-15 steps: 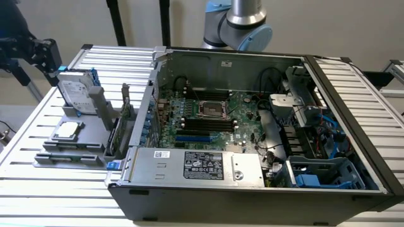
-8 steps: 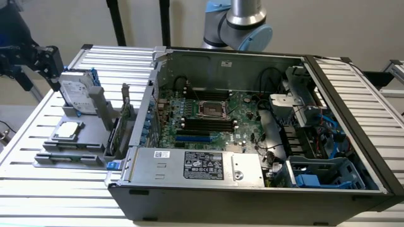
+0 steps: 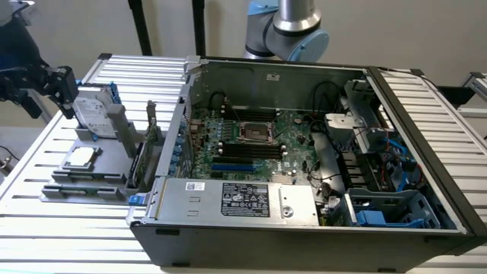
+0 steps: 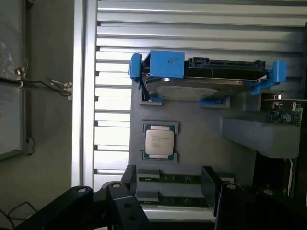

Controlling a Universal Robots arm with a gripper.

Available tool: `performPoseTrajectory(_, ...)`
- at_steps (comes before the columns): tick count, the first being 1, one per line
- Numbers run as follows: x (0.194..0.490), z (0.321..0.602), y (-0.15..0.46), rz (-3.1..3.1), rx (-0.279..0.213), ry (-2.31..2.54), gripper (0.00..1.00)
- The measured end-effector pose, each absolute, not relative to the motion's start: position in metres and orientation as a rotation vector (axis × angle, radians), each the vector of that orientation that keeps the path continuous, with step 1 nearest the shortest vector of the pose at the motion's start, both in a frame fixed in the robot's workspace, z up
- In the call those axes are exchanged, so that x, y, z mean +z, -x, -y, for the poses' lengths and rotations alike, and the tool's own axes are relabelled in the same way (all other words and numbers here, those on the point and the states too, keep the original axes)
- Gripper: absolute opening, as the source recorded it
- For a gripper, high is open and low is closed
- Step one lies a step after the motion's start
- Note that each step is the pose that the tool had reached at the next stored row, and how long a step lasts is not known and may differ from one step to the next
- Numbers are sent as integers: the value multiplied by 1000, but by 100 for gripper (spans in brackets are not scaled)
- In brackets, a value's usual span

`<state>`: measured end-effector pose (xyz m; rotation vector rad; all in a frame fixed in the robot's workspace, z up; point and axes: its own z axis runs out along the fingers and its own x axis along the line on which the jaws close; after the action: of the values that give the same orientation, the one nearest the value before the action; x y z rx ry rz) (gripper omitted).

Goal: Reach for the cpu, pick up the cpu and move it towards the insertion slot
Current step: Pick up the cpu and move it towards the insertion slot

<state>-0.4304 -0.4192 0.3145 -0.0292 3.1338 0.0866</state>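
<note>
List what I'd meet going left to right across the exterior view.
Small flat silvery-grey square cpu → shiny metal-framed square insertion slot → blue plastic drive caddy.

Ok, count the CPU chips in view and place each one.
1. The cpu lies flat on the grey holder outside the computer case, on the exterior view's left. The insertion slot looks empty; more could be hidden.
</note>
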Motion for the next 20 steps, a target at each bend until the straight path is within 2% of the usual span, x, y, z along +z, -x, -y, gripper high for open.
performPoseTrajectory(20,278,428,430,-3133,94,21,65)
